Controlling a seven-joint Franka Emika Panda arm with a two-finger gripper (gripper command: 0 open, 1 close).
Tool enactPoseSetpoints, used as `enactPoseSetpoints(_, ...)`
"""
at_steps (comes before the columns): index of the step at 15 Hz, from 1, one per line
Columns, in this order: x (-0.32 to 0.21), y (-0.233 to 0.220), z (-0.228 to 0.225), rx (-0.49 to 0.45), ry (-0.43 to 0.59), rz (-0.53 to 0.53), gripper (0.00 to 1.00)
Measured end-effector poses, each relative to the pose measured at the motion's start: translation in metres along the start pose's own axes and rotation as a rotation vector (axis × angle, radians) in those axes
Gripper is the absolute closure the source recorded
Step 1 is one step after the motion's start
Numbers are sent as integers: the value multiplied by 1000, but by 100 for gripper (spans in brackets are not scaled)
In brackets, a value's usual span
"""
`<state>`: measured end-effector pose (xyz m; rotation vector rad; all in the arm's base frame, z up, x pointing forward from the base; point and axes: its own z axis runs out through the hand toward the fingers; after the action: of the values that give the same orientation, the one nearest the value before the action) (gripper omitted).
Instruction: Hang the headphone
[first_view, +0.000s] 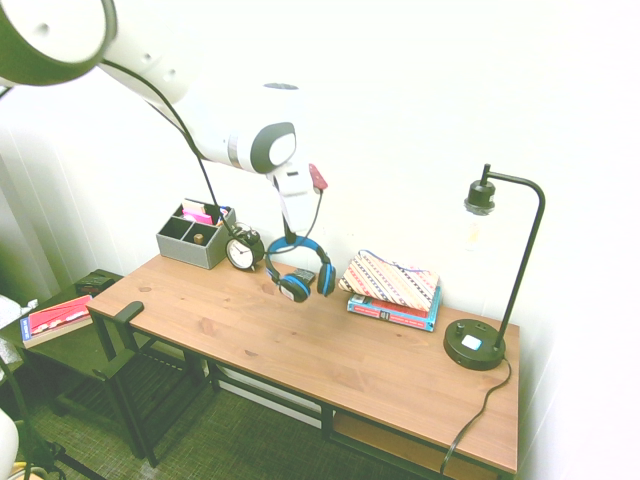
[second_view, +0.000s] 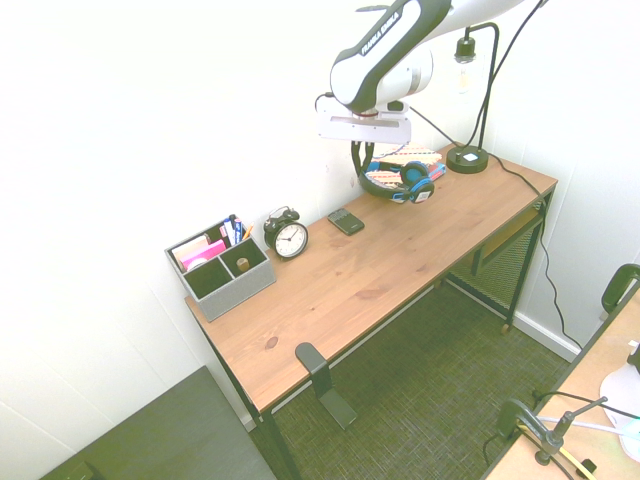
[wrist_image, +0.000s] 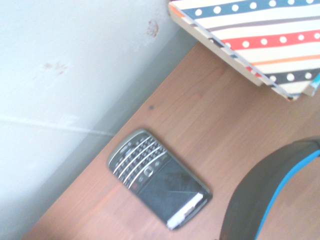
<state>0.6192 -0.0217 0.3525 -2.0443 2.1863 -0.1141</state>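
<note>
A dark phone with a keypad fills the middle of the wrist view, lying flat on the wooden desk close to the white wall. In the second exterior view the phone sits between the alarm clock and the stack of books.

The desk is a long pine top on a black metal frame, pushed against the wall in a small room with dark carpet. Taking the alarm clock as the mark: a grey organiser holding pens and pink notes stands just beside it, toward the near end of the desk; the books, topped by a striped, dotted cover, lie well beyond it; a black desk lamp stands at the far end.

The gripper points straight down, its fingers closed on the top of the blue headband of the headphone. The headphone hangs directly beneath the claw, ear cups lowest, off the desk top, between the alarm clock and the books. In the second exterior view the headphone hangs in front of the books.
</note>
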Motion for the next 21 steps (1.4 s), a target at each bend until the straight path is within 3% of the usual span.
enactPoseSetpoints(2, -52, 18, -26, -20, -23, -98, 100)
enactPoseSetpoints(5, -130, 45, -30, -51, -45, -241, 100)
enactPoseSetpoints(12, -299, 153, 32, -146, -10, -572, 100)
enactPoseSetpoints(16, -330, 193, 80, -184, 4, -644, 100)
enactPoseSetpoints(21, -346, 245, 101, -219, 25, -726, 100)
